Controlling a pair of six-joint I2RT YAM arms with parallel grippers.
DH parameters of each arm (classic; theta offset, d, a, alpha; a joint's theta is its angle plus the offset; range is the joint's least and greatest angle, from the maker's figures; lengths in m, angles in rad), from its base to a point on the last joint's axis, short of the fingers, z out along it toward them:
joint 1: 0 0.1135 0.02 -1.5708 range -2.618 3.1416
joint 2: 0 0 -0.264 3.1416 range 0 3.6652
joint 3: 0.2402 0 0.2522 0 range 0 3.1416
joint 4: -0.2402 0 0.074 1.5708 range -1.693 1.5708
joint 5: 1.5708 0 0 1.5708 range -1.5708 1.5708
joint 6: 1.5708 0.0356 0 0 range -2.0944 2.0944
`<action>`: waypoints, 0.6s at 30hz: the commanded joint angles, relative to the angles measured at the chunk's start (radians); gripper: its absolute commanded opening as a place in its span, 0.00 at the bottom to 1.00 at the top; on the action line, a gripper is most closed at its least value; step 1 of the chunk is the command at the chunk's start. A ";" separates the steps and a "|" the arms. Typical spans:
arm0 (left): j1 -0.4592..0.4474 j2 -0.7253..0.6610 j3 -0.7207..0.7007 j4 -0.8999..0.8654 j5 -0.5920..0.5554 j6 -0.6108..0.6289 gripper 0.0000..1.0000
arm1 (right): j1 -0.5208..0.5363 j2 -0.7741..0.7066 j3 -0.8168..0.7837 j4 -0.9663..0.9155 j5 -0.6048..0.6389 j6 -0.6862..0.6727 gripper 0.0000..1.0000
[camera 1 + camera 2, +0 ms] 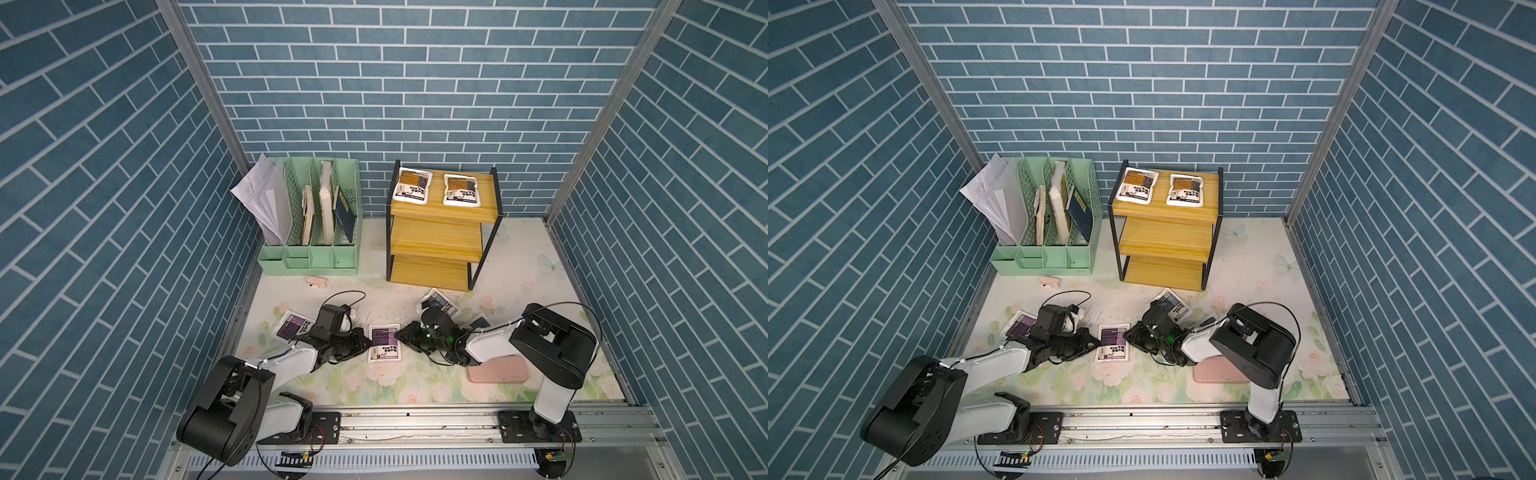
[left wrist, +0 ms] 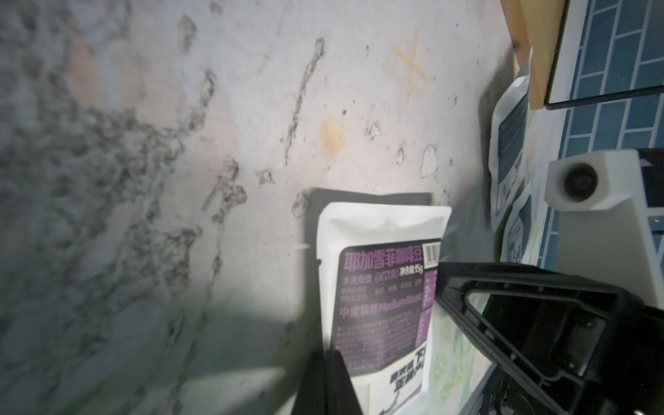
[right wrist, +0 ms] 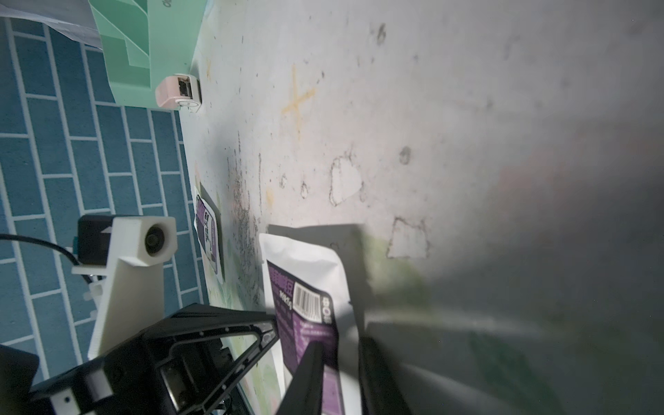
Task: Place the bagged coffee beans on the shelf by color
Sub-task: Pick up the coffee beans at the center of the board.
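Right arm (image 1: 490,345) hides most of one grey-blue pouch (image 1: 478,321) — and part of the pink case (image 1: 496,372)

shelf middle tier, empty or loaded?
Empty. The middle tier shows bare yellow board in both top views; both orange-brown pouches sit on the top tier.

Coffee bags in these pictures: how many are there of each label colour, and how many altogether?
Orange-brown bags: 2, on the shelf
Purple bags: 2
Grey-blue bags: 2, one partly hidden
Total: 6
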 commanded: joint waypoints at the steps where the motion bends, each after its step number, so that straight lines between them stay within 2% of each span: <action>1: -0.006 0.016 -0.012 0.024 0.021 -0.003 0.00 | -0.008 0.020 -0.069 0.076 -0.020 0.048 0.29; 5: -0.005 0.005 -0.041 0.073 0.017 -0.058 0.00 | -0.024 -0.022 -0.234 0.368 -0.007 0.180 0.50; 8: -0.004 -0.014 -0.066 0.131 0.032 -0.124 0.00 | -0.016 -0.060 -0.345 0.507 0.031 0.288 0.64; 10: 0.001 -0.032 -0.084 0.181 0.046 -0.185 0.00 | 0.007 -0.087 -0.402 0.555 0.059 0.352 0.74; 13: 0.018 -0.048 -0.108 0.278 0.089 -0.287 0.00 | 0.065 -0.136 -0.433 0.547 0.110 0.392 0.82; 16: 0.019 -0.066 -0.099 0.300 0.102 -0.323 0.00 | 0.111 -0.149 -0.413 0.518 0.164 0.400 0.93; 18: 0.019 -0.072 -0.087 0.289 0.103 -0.320 0.00 | 0.122 -0.110 -0.408 0.576 0.187 0.418 0.95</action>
